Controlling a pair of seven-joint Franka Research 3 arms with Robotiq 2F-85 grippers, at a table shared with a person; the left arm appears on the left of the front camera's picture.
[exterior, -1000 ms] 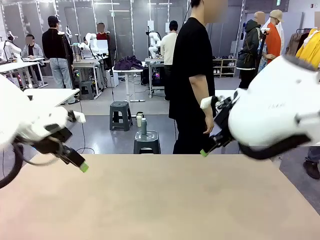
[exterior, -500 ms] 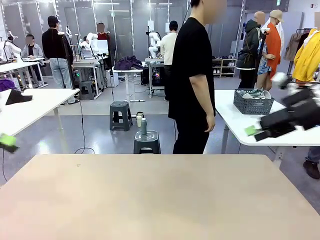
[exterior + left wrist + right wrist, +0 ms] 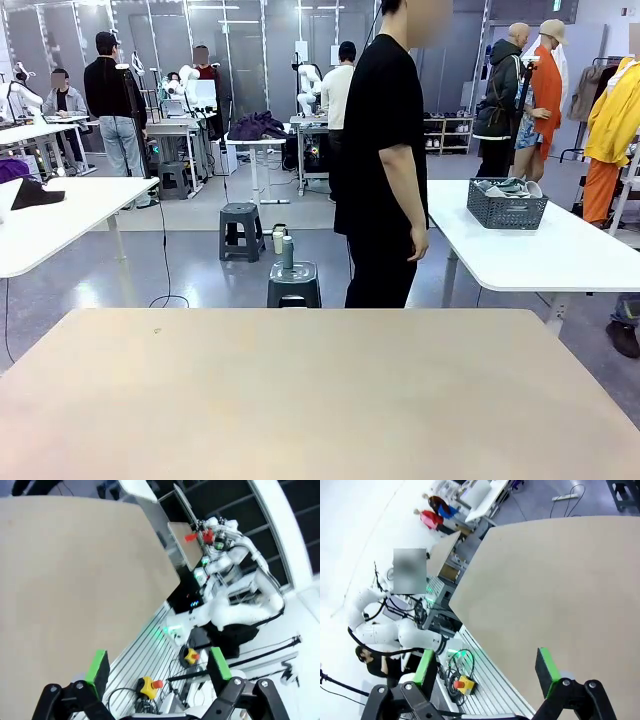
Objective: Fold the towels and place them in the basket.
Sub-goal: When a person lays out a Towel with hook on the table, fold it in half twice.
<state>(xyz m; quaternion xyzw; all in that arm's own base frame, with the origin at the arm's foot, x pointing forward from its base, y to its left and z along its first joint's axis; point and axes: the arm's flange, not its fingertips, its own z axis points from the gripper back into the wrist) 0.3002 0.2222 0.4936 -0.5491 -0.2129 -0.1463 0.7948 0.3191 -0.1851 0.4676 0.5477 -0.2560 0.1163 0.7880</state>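
**Front view: basket stands on the neighbouring surface**

The dark grey, lattice-sided basket [image 3: 507, 212] stands on a white surface [image 3: 560, 255] off to the right, well apart from the work area. Pale crumpled towels [image 3: 503, 187] lie inside it. A person [image 3: 385, 160] in black stands side-on at the far edge of the smooth, matte beige surface [image 3: 320, 400], beside a grey stool [image 3: 293, 286] carrying a bottle [image 3: 287, 252]. In the wrist views, the left tool [image 3: 158, 665] and right tool [image 3: 486, 668] are both spread wide, green pads apart, pinching nothing, with the beige surface's edge ahead of them.
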